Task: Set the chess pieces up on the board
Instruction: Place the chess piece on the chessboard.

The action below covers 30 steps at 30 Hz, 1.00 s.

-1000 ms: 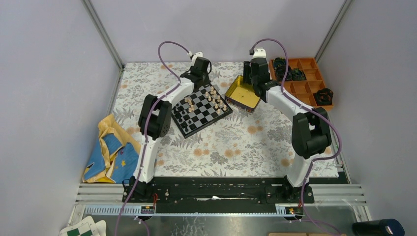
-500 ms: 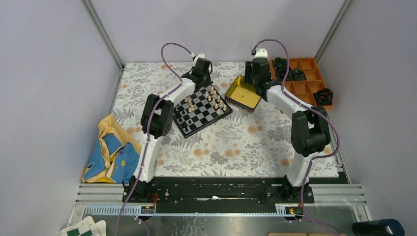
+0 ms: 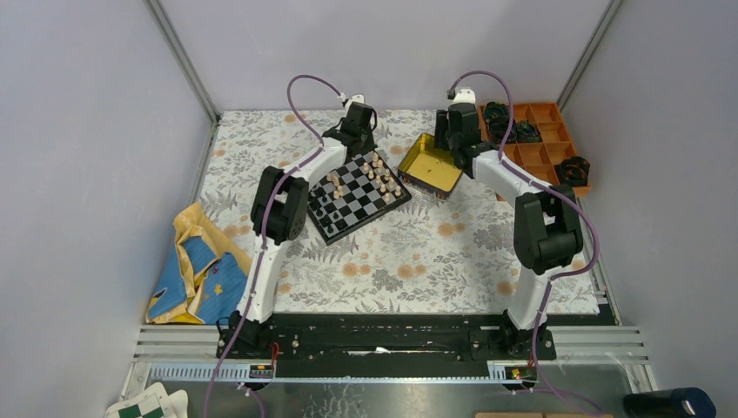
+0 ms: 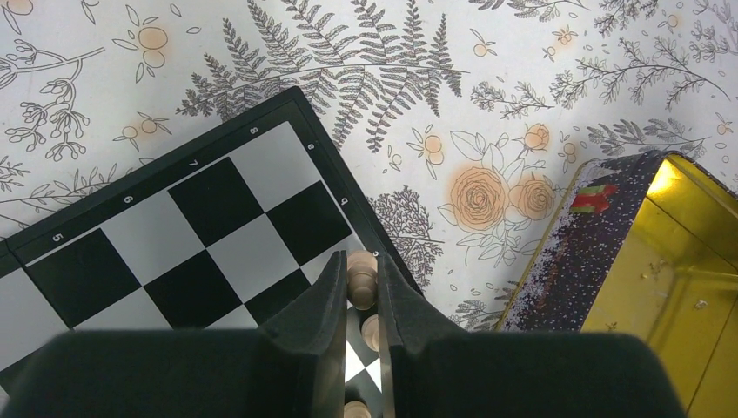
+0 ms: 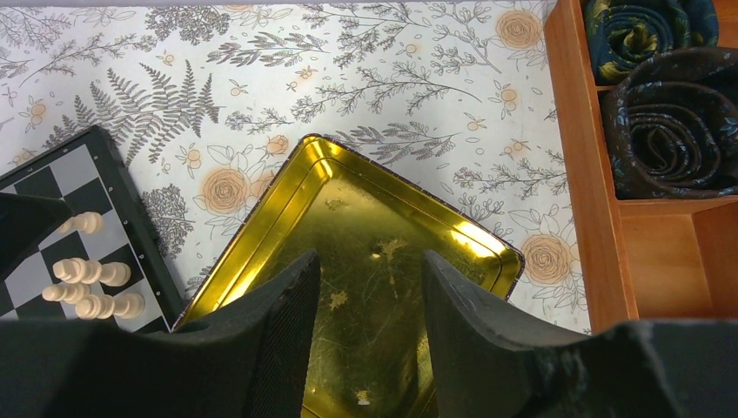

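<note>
Fern-printed cloth (image 4: 487, 104) lies under the board (image 4: 218, 218): my left pincer (image 4: 358, 272) is clamped on a tan piece (image 4: 361, 283) at the board's corner nearest the gold tin (image 4: 609, 261) — the piece sits squarely between my fingertips, apparently upright. My right pincer (image 5: 370, 279), jaws apart and empty, hangs off that corner over the tin — the farther arm.

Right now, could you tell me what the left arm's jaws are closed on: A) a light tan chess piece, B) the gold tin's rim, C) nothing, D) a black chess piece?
A: in the left wrist view the left jaws pinch a light tan chess piece at the board's edge.
</note>
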Available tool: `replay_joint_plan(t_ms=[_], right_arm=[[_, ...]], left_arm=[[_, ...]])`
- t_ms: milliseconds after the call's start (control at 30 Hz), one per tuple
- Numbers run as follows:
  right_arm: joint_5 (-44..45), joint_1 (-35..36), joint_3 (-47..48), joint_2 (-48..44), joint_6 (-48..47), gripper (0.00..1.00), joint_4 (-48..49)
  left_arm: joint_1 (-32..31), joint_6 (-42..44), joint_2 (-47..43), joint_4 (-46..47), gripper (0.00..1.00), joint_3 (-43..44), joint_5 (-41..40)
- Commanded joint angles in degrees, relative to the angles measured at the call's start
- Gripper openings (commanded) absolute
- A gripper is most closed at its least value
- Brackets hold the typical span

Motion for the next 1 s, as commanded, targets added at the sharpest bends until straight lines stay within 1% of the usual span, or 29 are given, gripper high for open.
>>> replay_joint_plan(t_ms=[0,433,733,967], right_arm=[[-1.5,-0.6,2.7,0.1,0.9,0.53,2.3],[-2.2,-0.9,2.9,0.6,1.5,0.53,2.3],[-2.4,-1.1,2.3,0.2,1.7,0.53,2.3],[-2.7,-1.1,1.9,-0.1,1.8,0.53,2.3]], left_arm=[[0.0,1.2,0.8,-0.9,0.01,1.3,-0.8],[0.0,1.9,1.0,-2.9,0.04,0.5,-1.3],[-0.2,1.7,1.6,-3.3,0.13,0.4,-1.0],[-0.4,1.6,2.0,-3.2,0.16,0.7,-1.1]])
